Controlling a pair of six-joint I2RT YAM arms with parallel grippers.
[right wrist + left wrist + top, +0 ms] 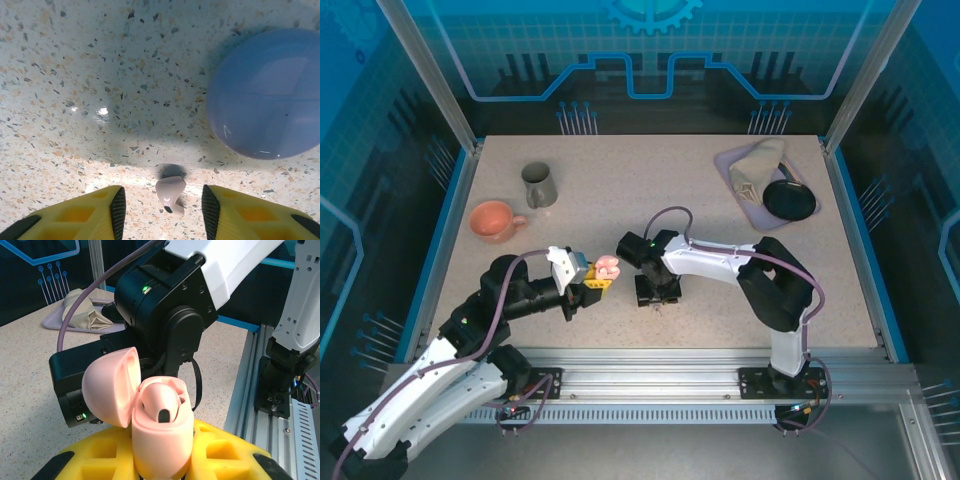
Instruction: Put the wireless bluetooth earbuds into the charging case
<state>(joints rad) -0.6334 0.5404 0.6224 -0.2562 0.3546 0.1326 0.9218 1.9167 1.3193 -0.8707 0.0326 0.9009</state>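
My left gripper [597, 277] is shut on a pinkish-beige charging case [162, 435], lid [107, 385] swung open to the left. One pinkish-beige earbud [161, 402] sits in the case with its dark tip showing. From above, the case [607, 266] is held above the table beside the right arm's wrist. My right gripper [162, 207] points down at the table, open, with a second pinkish-beige earbud [170, 193] lying on the surface between its fingers, untouched. A closed lavender case [265, 92] rests just beyond, to the right.
A grey mug [540, 184] and an orange cup [495, 220] stand at the back left. At the back right a lavender tray [745, 190] holds a beige cloth [756, 165] and a black disc [789, 200]. The aluminium rail [670, 360] runs along the near edge.
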